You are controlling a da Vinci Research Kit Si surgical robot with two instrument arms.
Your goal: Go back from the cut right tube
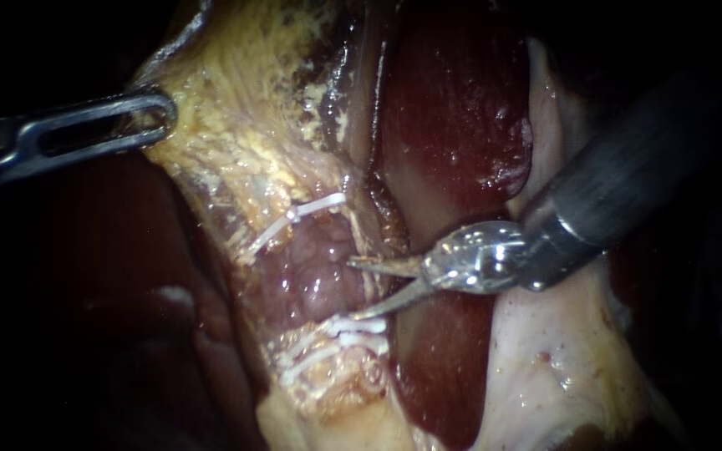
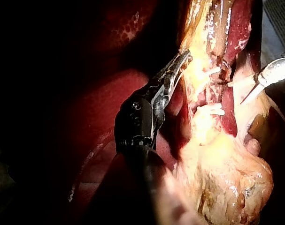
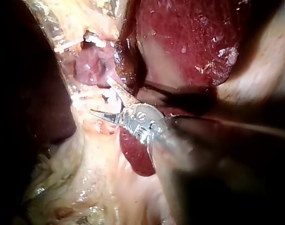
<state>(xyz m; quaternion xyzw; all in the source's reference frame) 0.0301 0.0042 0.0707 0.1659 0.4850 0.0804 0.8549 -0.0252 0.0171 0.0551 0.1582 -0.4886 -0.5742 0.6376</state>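
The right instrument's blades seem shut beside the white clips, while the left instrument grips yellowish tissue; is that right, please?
Not quite: the endoscope view shows the right instrument with its blades open, a clear gap between them and nothing gripped. They do lie beside the white clips, and the left instrument does grip the yellowish tissue.

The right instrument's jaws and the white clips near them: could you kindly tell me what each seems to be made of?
The right instrument, jaws open: likely polished steel, silvery with bright glints. The white clips: probably plastic, opaque, matt and uniformly white, though the look alone cannot confirm it.
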